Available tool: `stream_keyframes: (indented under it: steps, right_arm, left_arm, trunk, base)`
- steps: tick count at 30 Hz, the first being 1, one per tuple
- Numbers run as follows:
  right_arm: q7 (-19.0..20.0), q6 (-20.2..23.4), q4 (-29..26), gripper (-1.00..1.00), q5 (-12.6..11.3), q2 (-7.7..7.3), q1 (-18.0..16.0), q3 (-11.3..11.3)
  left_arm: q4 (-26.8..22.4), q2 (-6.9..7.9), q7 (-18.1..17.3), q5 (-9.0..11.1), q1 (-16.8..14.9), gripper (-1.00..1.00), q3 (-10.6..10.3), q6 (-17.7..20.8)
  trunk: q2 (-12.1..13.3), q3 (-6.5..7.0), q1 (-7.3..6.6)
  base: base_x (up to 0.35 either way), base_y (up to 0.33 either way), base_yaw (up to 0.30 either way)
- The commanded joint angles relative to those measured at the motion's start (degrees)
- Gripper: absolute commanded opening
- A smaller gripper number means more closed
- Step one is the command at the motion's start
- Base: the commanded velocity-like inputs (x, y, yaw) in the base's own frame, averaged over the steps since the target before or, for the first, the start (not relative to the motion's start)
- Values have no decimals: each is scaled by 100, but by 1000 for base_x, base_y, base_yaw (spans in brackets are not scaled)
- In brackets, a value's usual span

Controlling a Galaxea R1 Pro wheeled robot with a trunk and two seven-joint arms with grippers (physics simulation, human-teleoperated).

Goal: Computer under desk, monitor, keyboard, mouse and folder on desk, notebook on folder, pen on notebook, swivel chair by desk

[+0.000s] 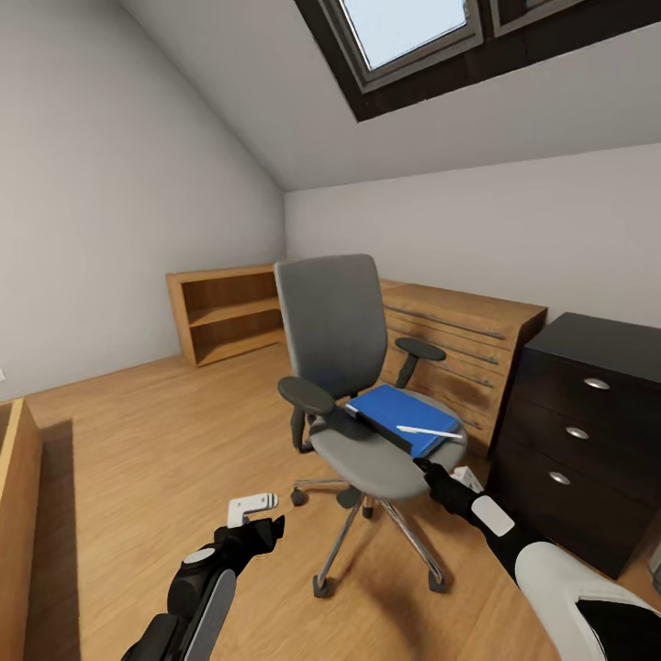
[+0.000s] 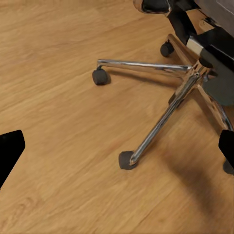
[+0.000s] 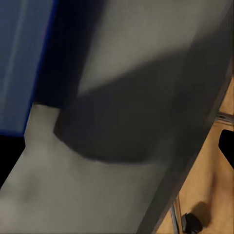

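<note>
Two arms reach toward the chair, the right at the seat's edge

Both arms extend forward and low in the head view; the left arm is bent, its left gripper (image 1: 262, 519) hanging over the wood floor (image 1: 138, 459) just short of the chair's chrome base (image 1: 367, 528); in the left wrist view its dark fingertips (image 2: 10, 153) sit at opposite edges of the picture, spread wide with nothing between them but floor and casters; the right arm stretches straight to the front rim of the swivel chair (image 1: 335, 321), the right gripper (image 1: 430, 473) at the seat edge; whether it is spread or closed I cannot tell; the right wrist view is close on the grey seat (image 3: 122, 97) with the blue folder (image 1: 399, 415) at one side; the folder lies on the seat with the white pen (image 1: 430, 431) on top, toward the right arm; the desk (image 1: 578, 413), with black drawers and silver knobs, stands just right of the chair; a light-wood chest (image 1: 468, 344) and low shelf (image 1: 225, 312) line the wall behind; open floor spreads to the left
</note>
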Motion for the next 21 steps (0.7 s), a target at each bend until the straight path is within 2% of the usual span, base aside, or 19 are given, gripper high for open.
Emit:
stream_keyframes:
  steps: [1,4,21]
  right_arm:
    - [18,39,-5,100,-40,1,-4,-28]
    - [17,40,-5,100,-36,1,-4,-19]
    - [25,39,-5,100,-39,1,-4,-30]
  left_arm:
    - [-6,2,52,62,-4,100,-6,19]
    - [-6,6,52,61,-4,100,-6,20]
    - [-6,8,52,66,-4,100,-6,17]
  trunk:
    - [-2,-6,2]
    - [-2,-6,2]
    - [-2,-6,2]
  base:
    - [261,0,0]
    - [176,0,0]
    - [319,0,0]
